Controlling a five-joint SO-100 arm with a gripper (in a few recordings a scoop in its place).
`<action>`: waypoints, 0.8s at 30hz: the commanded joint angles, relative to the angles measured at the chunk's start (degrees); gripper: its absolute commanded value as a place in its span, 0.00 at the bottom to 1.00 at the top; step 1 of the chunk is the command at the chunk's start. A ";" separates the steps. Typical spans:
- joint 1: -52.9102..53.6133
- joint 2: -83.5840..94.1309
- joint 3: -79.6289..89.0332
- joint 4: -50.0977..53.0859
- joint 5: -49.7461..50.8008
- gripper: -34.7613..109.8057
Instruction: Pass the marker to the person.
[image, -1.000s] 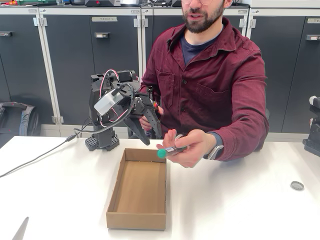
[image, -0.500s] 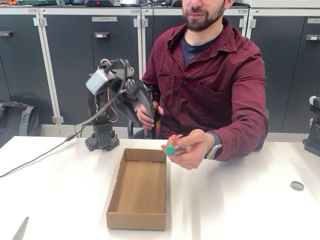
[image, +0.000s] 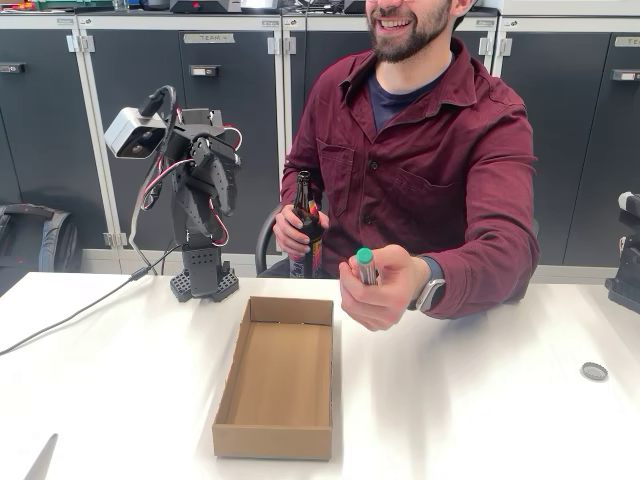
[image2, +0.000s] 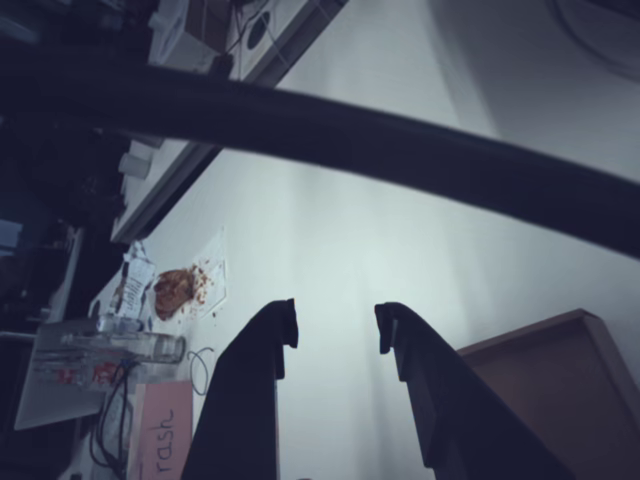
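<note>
One cardboard box (image: 277, 375) is sitting nearest the camera in the fixed view, open and with nothing in it, on the white tabletop (image: 480, 420). Just beyond its far right corner, the person (image: 430, 160) is holding the marker (image: 366, 267) upright in a closed hand (image: 378, 290), green cap on top, above the tabletop and well clear of the arm. The person's other hand is gripping a brown bottle (image: 305, 225) further back, close to the chest.

Farther off to the left, the arm is standing folded high over its base, with the tool (image: 215, 180) raised and well apart from the marker. In the wrist view the tool (image2: 336, 325) is showing its two dark fingers (image2: 262, 345) parted with bare tabletop between them, so it is open and carrying nothing.

Judging by this, the handover looks finished, and the step in hand is the retreat. Doing it well is mostly a matter of keeping the tool high and swinging it away from the person's arm and the bottle, not across them. The fingers are best left parted, since closing them serves nothing here. Folding the arm over its own base, clear of the box rim and of the cable (image: 70, 320) trailing across the tabletop on the left, should leave it resting safely.
</note>
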 joint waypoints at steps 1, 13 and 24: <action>0.00 2.46 0.09 -1.58 -0.09 0.35; -0.79 2.20 -0.26 -1.41 0.35 0.35; -1.32 0.53 -3.16 0.88 1.05 0.35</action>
